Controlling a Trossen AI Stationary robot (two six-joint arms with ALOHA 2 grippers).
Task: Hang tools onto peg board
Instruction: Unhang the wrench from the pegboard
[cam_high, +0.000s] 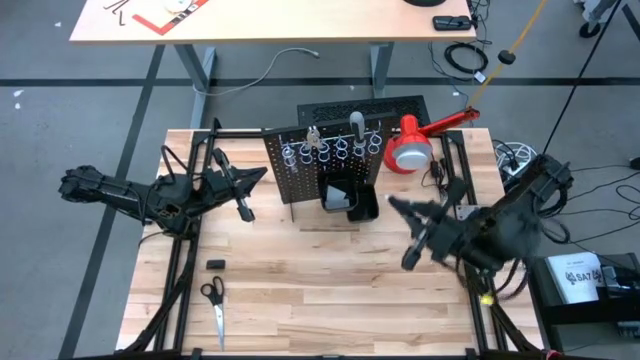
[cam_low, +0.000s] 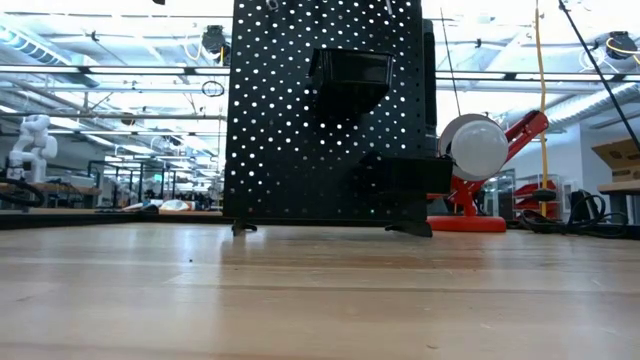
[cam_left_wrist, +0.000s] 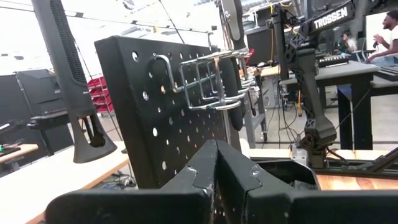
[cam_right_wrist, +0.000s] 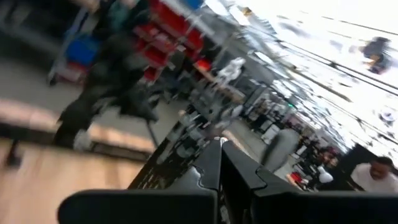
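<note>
High view: bin (cam_high: 348, 198) on peg board (cam_high: 300, 172), contents unclear.

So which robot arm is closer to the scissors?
The left arm, with its fingers pressed shut beside the peg board. The scissors lie on its side of the table; the right arm's fingers are across the table.

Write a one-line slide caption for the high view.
Both shut grippers, left and right, flank the upright peg board; scissors lie on the table.
</note>
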